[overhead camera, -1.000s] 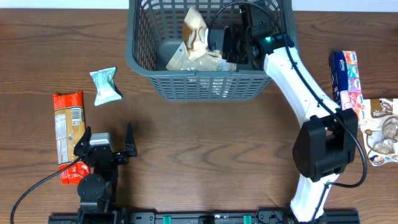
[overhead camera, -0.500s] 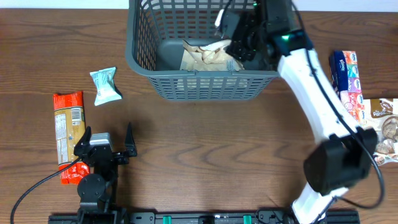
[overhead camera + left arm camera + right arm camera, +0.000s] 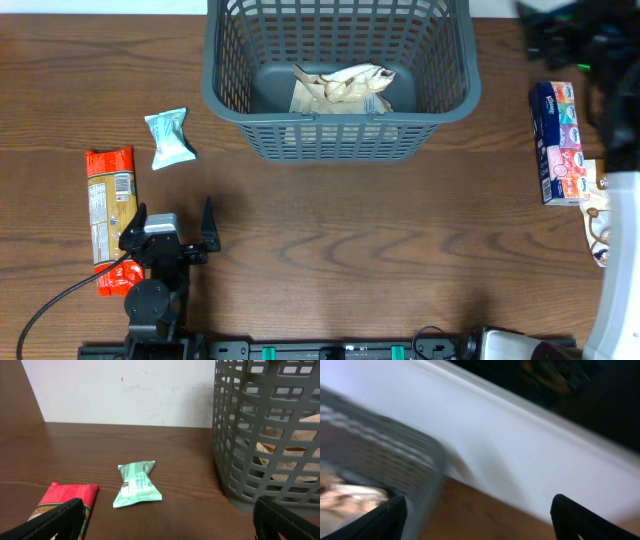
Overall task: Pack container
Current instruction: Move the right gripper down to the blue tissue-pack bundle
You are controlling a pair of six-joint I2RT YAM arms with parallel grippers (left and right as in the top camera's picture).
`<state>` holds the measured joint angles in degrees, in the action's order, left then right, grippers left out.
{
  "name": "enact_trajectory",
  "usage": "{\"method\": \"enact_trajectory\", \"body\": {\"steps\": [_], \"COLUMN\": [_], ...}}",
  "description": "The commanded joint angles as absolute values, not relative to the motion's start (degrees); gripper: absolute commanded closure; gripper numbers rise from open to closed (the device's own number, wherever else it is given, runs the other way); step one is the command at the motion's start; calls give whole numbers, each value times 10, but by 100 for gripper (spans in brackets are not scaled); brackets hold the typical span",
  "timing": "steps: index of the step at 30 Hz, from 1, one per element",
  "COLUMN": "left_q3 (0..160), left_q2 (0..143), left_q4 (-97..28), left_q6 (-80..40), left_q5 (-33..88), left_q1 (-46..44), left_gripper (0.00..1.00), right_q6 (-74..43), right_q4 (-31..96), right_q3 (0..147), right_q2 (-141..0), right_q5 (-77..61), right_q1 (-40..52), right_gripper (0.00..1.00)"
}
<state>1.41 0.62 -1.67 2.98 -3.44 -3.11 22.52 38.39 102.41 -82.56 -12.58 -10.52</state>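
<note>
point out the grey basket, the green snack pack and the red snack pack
grey basket [image 3: 340, 143]: overhead view, front lattice wall
green snack pack [image 3: 137, 484]: left wrist view, middle of the wrapper
red snack pack [image 3: 108, 200]: overhead view, middle of its label

— What's in the basket [image 3: 340, 142]?
— I see one snack bag [image 3: 345, 88] on its floor.
— Left of it?
— Small wrapped snack [image 3: 169, 138], with a long packet [image 3: 108, 195] left of that, nearer me.
— Right?
— Carton [image 3: 558, 140], pouch [image 3: 592, 215] just before it.
</note>
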Motion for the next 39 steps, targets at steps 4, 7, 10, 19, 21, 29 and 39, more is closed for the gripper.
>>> {"method": "enact_trajectory", "body": {"steps": [4, 7, 10, 19, 21, 29, 39], "left_q3": [2, 2, 2, 2, 2, 2, 2], "left_q2": [2, 2, 2, 2, 2, 2, 2], "left_q4": [-38, -38, -38, -38, -38, -38, -38], "left_q6": [27, 27, 27, 27, 27, 27, 27], "left_q5": [-50, -50, -50, -50, -50, -50, -50], "left_q1": [-32, -32, -32, -32, -32, -32, -32], "left_gripper": [1, 1, 1, 2, 1, 1, 1], "right_q6": [150, 150, 152, 152, 153, 230, 282], "right_q4": [475, 519, 553, 588, 580, 565, 530], "right_q3": [1022, 1022, 1022, 1022, 1022, 1022, 1021], "right_q2": [-870, -905, -946, -1096, -1124, -1197, -1244], "right_q5": [-81, -81, -79, -75, -75, -76, -79], "right_q1": [-262, -316, -350, -366, -361, -322, -277], "right_gripper": [12, 11, 11, 12, 12, 5, 1]}}
